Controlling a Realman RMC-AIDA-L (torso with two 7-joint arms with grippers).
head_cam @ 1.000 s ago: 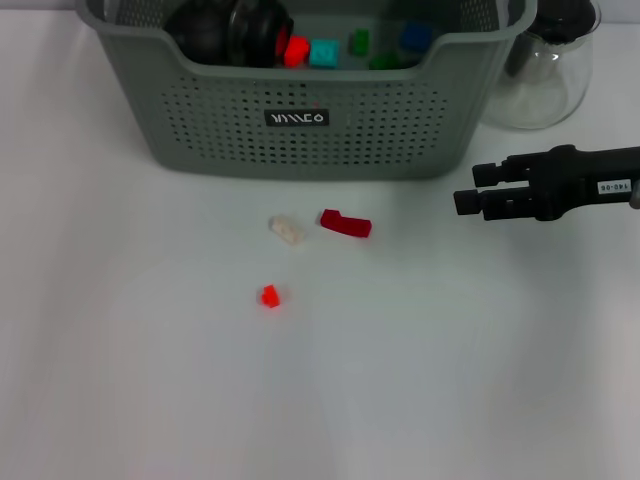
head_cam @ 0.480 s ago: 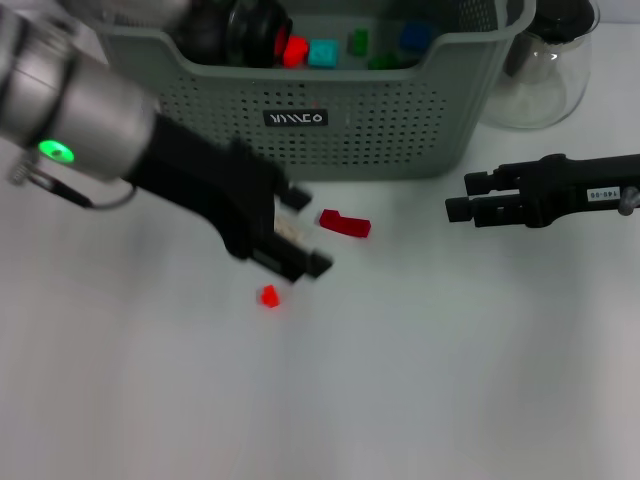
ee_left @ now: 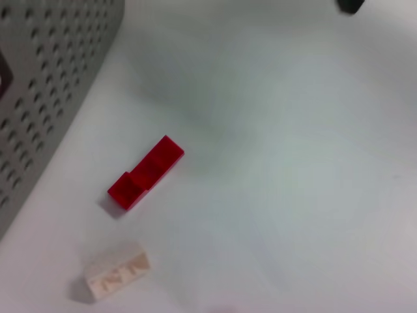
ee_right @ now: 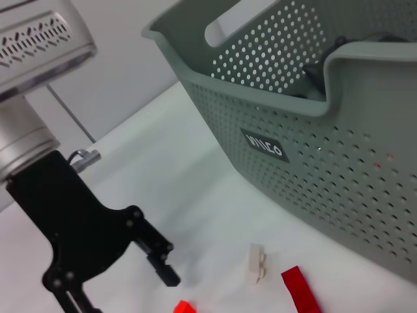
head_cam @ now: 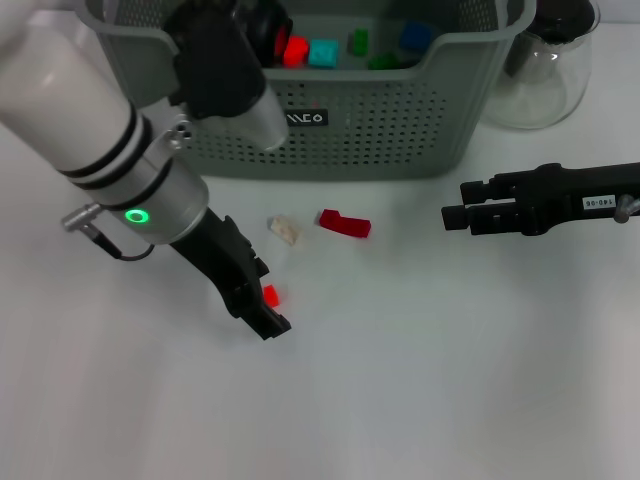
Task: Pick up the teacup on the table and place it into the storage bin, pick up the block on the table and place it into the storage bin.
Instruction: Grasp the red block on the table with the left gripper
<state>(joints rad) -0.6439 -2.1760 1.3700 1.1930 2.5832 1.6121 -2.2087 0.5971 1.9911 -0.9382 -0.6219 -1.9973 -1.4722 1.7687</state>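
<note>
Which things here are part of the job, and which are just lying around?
Job:
storage bin
small red block, with the left gripper at it
long red block
cream block

Just there:
glass carafe
right gripper, idle on the right

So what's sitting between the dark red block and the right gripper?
Nothing: in the head view the table is bare from the dark red block across to the right gripper, which hovers well off to its side.
</note>
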